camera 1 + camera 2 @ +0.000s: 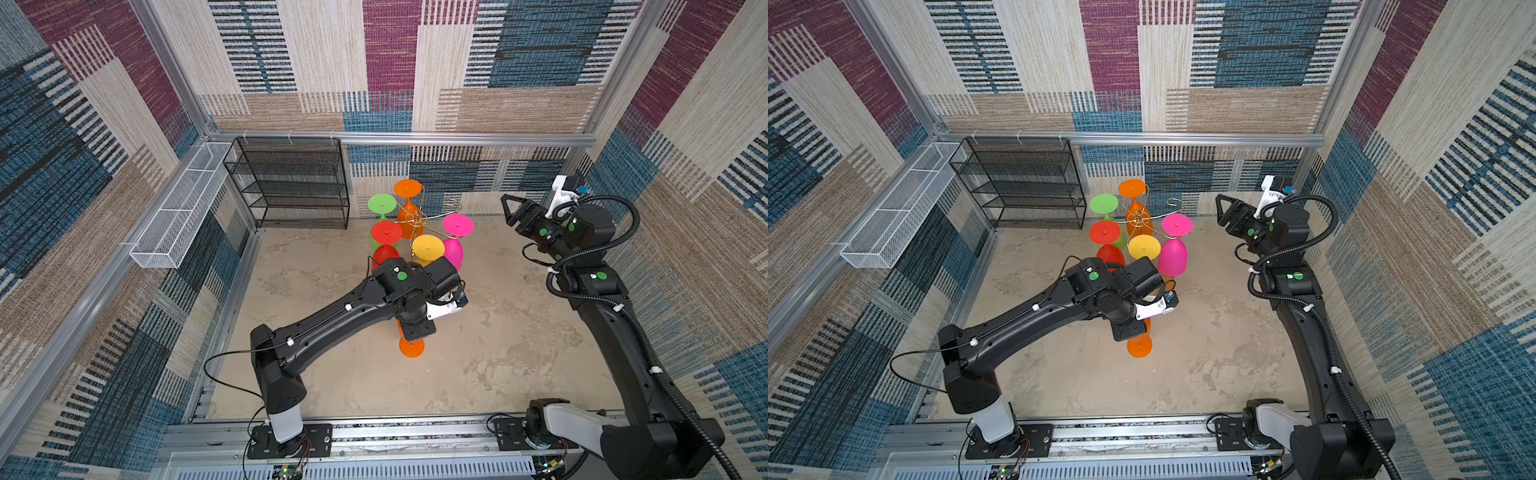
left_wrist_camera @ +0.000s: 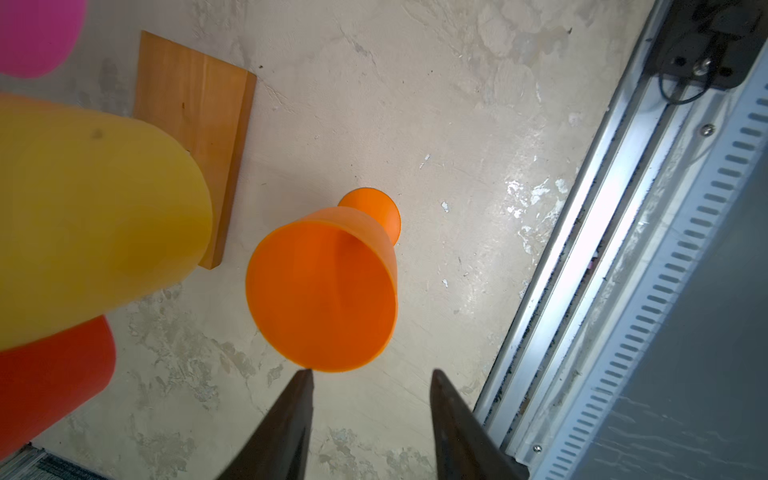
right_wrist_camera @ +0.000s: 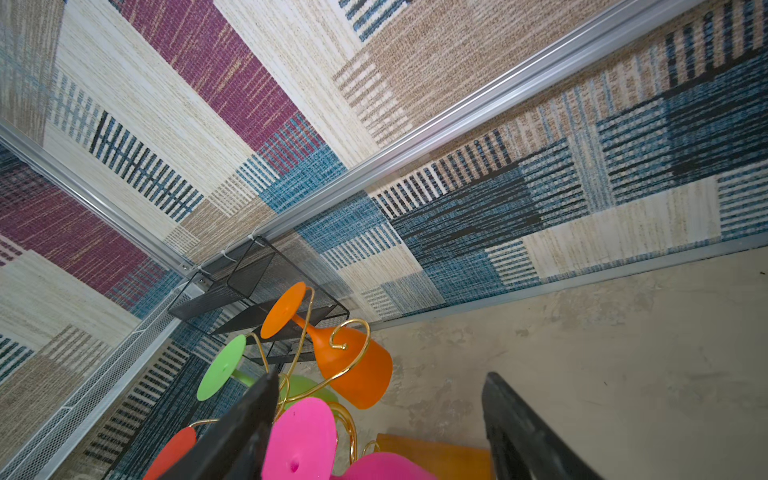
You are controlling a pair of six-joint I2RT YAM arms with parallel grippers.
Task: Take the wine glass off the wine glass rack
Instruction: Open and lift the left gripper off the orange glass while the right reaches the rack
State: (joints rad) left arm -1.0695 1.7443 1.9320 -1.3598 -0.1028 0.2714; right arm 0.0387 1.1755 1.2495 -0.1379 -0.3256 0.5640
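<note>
Wine glass (image 2: 324,291), orange, upright on table (image 2: 457,124) just past L gripper (image 2: 370,374), jaws apart, empty; R gripper (image 3: 381,376) wide, empty.

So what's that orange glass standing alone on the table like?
The orange glass looks like slightly see-through plastic, all one colour: a wide open bowl narrowing down to a round foot. It stands upright on the table, empty, near the rack's wooden base but apart from it. The left fingers are open beside its rim; whether one tip touches it is unclear.
</note>
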